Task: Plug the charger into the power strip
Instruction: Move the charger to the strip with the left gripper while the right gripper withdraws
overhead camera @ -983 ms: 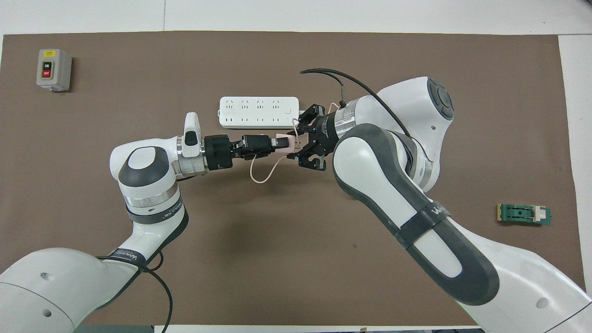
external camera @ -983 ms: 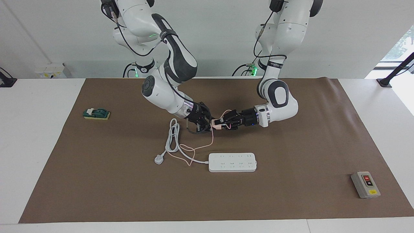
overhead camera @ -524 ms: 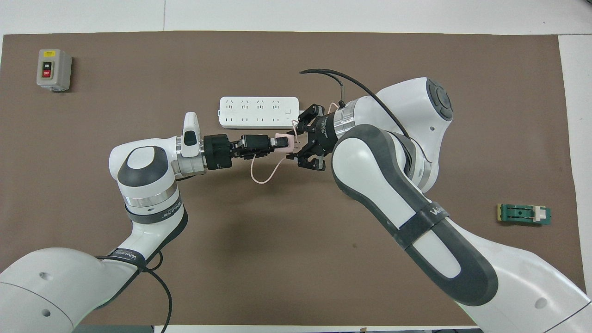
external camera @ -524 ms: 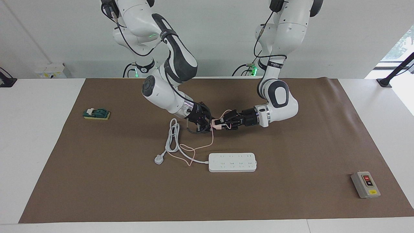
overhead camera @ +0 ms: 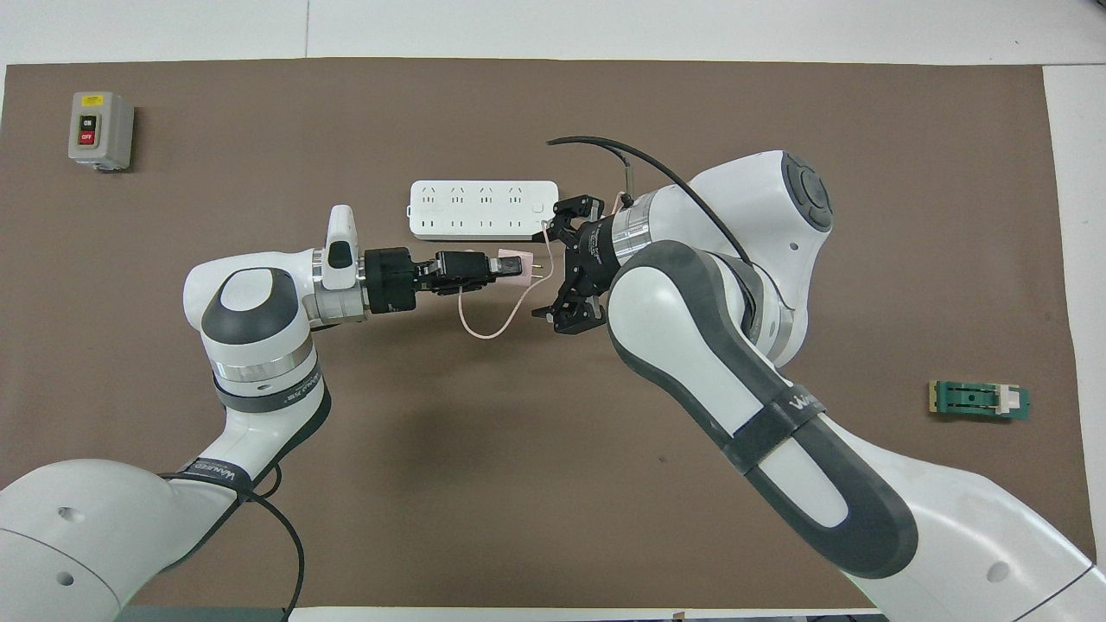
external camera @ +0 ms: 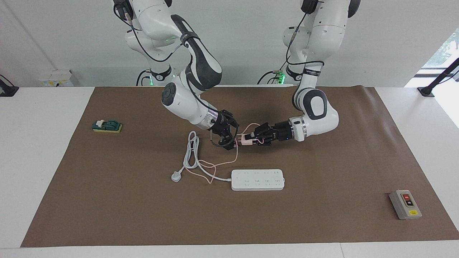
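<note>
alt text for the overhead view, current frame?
Two robot arms meet above a brown mat: the left gripper is shut on a pink charger, prongs toward the open right gripper beside it. The charger's thin cable loops down; a white power strip lies just farther from the robots, unplugged.

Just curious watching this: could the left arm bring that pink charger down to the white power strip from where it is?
Probably yes: the left gripper holds the charger over bare mat beside the power strip, with the right gripper open.
</note>
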Action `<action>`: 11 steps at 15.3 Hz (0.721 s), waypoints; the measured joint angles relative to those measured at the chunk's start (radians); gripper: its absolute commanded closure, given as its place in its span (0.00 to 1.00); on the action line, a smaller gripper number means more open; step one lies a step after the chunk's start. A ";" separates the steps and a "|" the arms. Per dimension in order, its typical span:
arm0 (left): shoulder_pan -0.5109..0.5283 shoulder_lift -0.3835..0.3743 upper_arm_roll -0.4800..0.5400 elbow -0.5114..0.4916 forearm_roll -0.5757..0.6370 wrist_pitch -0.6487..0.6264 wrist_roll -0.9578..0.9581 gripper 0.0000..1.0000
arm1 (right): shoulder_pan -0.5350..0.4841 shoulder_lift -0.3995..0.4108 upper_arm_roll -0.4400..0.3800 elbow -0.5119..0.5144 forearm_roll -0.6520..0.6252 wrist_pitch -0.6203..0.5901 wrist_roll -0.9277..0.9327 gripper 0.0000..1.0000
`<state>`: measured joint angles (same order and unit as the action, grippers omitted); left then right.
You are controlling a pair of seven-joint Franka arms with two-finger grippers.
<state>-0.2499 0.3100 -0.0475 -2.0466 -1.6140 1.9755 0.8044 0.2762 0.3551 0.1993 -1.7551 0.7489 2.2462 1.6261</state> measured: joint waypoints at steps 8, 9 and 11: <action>0.032 -0.030 0.013 0.126 0.586 0.002 -0.040 1.00 | -0.007 0.000 -0.005 0.001 0.000 0.001 0.000 0.00; 0.027 -0.034 0.010 0.145 0.661 0.003 -0.060 1.00 | -0.008 -0.001 -0.007 0.002 -0.006 0.001 -0.001 0.00; 0.006 -0.043 0.006 0.190 0.829 0.007 -0.123 1.00 | -0.009 -0.010 -0.012 0.005 -0.053 0.001 -0.006 0.00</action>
<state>-0.2440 0.2668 -0.0410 -1.8561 -0.7847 1.9825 0.6814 0.2668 0.3449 0.1876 -1.7504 0.6963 2.2470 1.6206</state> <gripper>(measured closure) 0.687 0.000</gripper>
